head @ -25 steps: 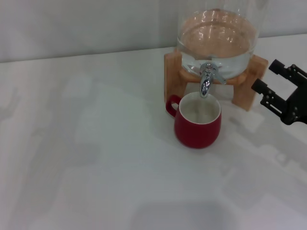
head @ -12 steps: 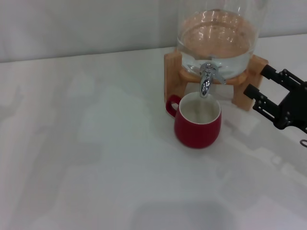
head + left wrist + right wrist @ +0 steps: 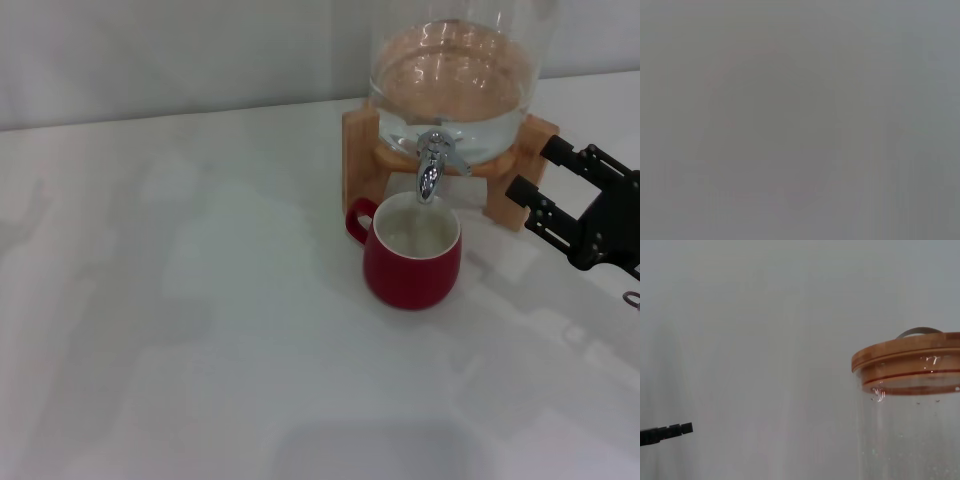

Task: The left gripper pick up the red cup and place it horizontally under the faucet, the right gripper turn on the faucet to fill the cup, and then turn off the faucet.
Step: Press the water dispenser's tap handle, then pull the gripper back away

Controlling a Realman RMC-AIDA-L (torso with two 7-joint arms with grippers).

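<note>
One step appears done, since the red cup [image 3: 412, 252] is seen upright on the table [image 3: 200, 300] beneath the faucet [image 3: 433, 163], while the right hand [image 3: 546, 182], partly open beside the wooden stand [image 3: 515, 190], must next be brought to the lever.

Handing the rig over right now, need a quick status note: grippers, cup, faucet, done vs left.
Right gripper: jaws open, empty, beside the wooden stand, short of the faucet lever.
Left gripper: not in view; its wrist camera shows nothing usable.
Red cup: upright on the table, under the spout, handle toward the robot's left.
Glass jar: holds water, wooden lid on.
Done: cup placed.
Left: no stream visible, so open the faucet, fill, close.
</note>
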